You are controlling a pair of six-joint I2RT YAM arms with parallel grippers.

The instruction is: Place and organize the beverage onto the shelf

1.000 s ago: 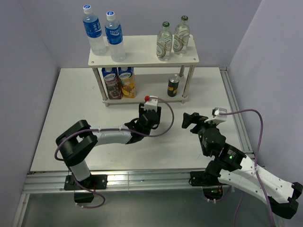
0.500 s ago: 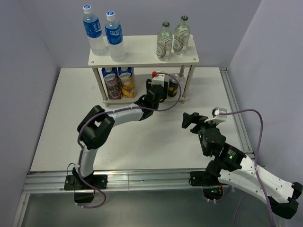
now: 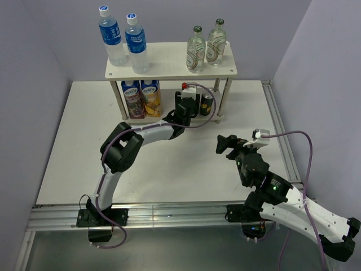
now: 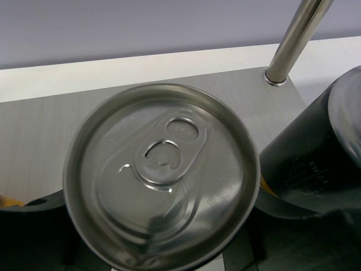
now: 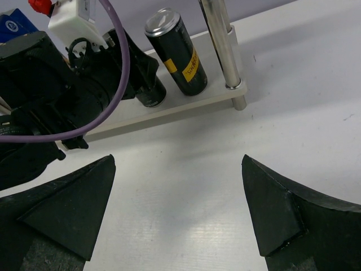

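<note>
Standing at the far side of the white counter [image 3: 73,147], the shelf [image 3: 169,66] carries two blue-capped water bottles [image 3: 137,46] at the left of its upper board and two green-capped glass bottles [image 3: 196,52] at the right, with two juice cartons [image 3: 142,99] on the lower board. Right of the cartons, the left claw [image 3: 188,106] is clenched around one dark can [image 4: 161,175] that stands upright on the lower board, just beside the second can [image 5: 177,53]. The right claw [image 5: 178,162] hangs released above the counter, apart from the shelf.
</note>
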